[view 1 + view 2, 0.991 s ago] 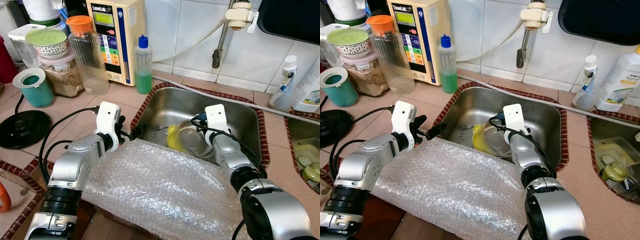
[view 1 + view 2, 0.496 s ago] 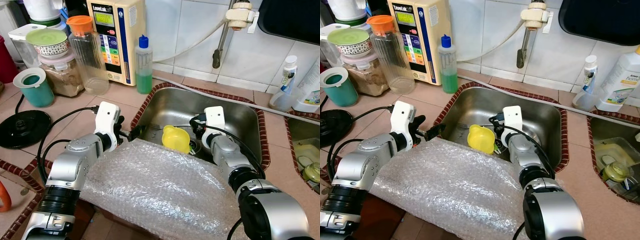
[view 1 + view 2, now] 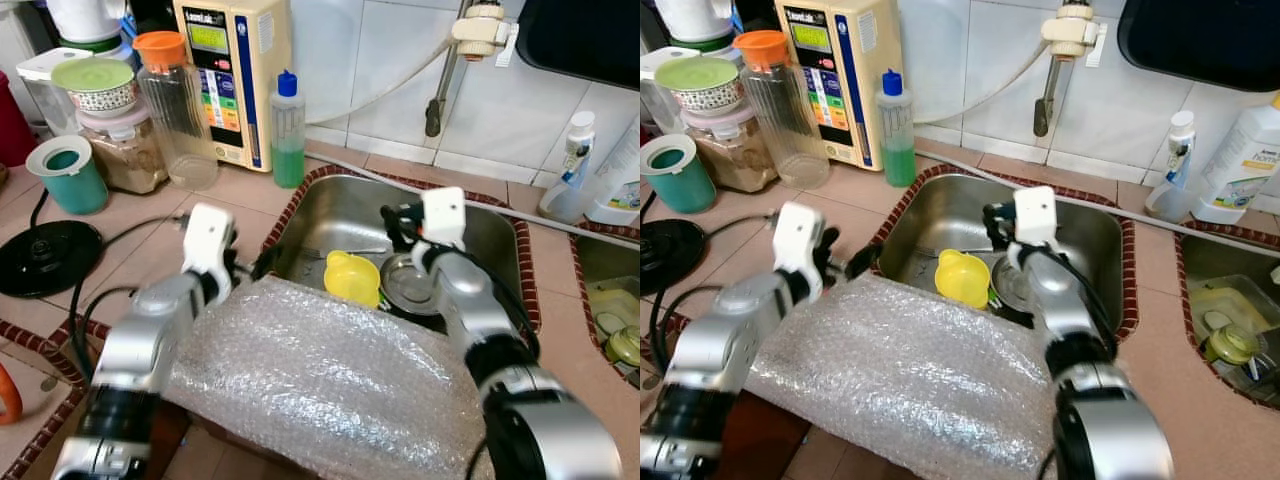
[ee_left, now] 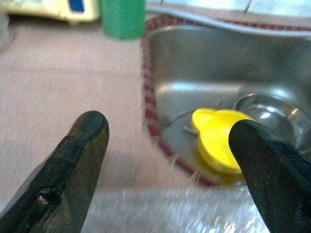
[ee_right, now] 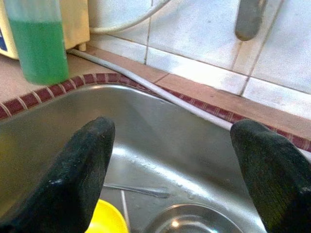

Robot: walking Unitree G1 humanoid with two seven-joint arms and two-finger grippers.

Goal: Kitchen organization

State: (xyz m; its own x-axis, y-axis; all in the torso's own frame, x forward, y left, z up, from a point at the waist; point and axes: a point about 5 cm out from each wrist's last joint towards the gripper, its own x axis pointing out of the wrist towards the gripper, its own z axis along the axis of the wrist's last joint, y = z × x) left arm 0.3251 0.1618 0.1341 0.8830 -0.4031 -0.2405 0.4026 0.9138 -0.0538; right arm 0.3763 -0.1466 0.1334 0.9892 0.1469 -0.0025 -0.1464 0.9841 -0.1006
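A yellow plastic cup (image 3: pixel 352 277) lies at the front of the steel sink (image 3: pixel 340 215), next to a round steel dish (image 3: pixel 408 283) and a fork (image 5: pixel 141 190). My right gripper (image 3: pixel 392 222) hangs open over the middle of the sink, above the dish, holding nothing. My left gripper (image 3: pixel 262 262) hovers open at the sink's left rim and points toward the yellow cup (image 4: pixel 221 138). A sheet of bubble wrap (image 3: pixel 320 370) covers the counter edge in front of the sink, under both arms.
A green soap bottle (image 3: pixel 287 130), a clear jug with an orange lid (image 3: pixel 178 110), a teal cup (image 3: pixel 68 172) and a black kettle base (image 3: pixel 45 255) stand on the left counter. The tap (image 3: pixel 440 70) hangs behind the sink. Bottles (image 3: pixel 570 160) and a second basin (image 3: pixel 610 300) are at right.
My right gripper let go of the round steel dish at the sink's front and rose toward the back of the sink. My left arm drew slightly back and is blurred.
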